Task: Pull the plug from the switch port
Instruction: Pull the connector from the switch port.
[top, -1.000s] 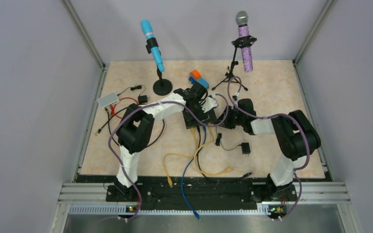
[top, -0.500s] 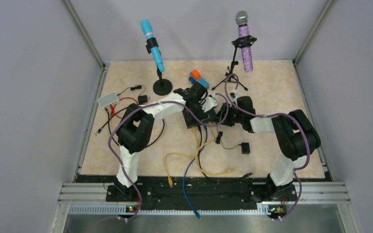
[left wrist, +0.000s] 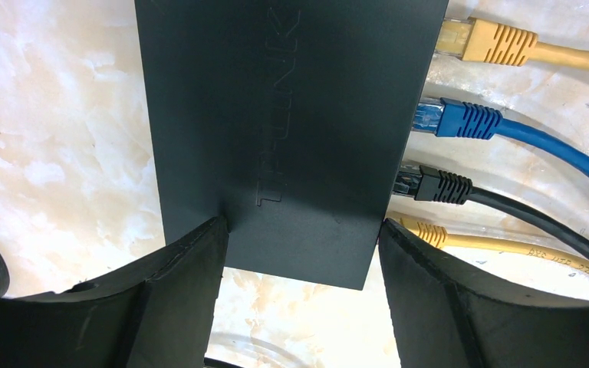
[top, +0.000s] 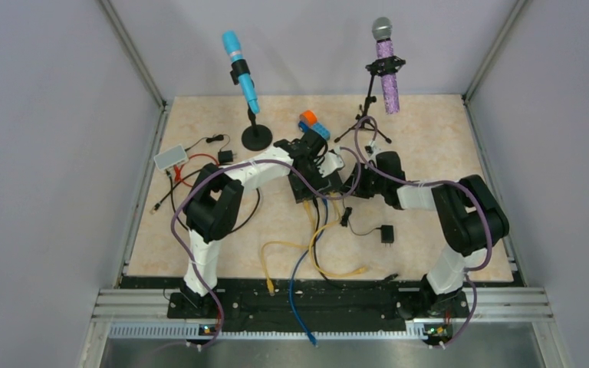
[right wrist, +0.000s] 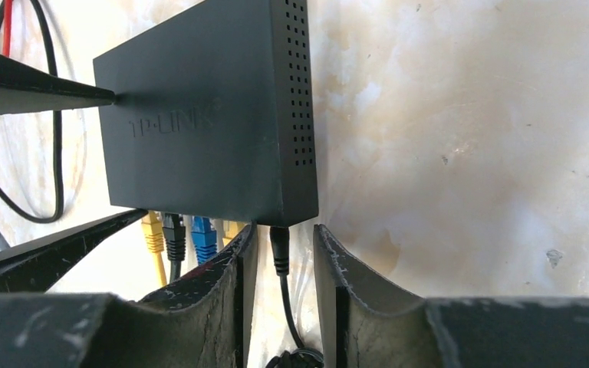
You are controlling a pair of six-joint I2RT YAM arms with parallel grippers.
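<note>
Left pincer (left wrist: 303, 230) is held against the flat black rectangular plastic switch box (left wrist: 276, 115), with one finger set against the cabled edge and the other on the top face. Its arm is reached forward and to the right, with the elbow raised. The right pincer (right wrist: 284, 228) is spread, with a finger held clear on each side of the small black round plug (right wrist: 280, 249). The plug is seated in the switch port (right wrist: 278, 225) at the corner of the cabled edge. The right arm is bent leftward, with its wrist held low over the beige marbled tabletop (right wrist: 468, 153).
</note>
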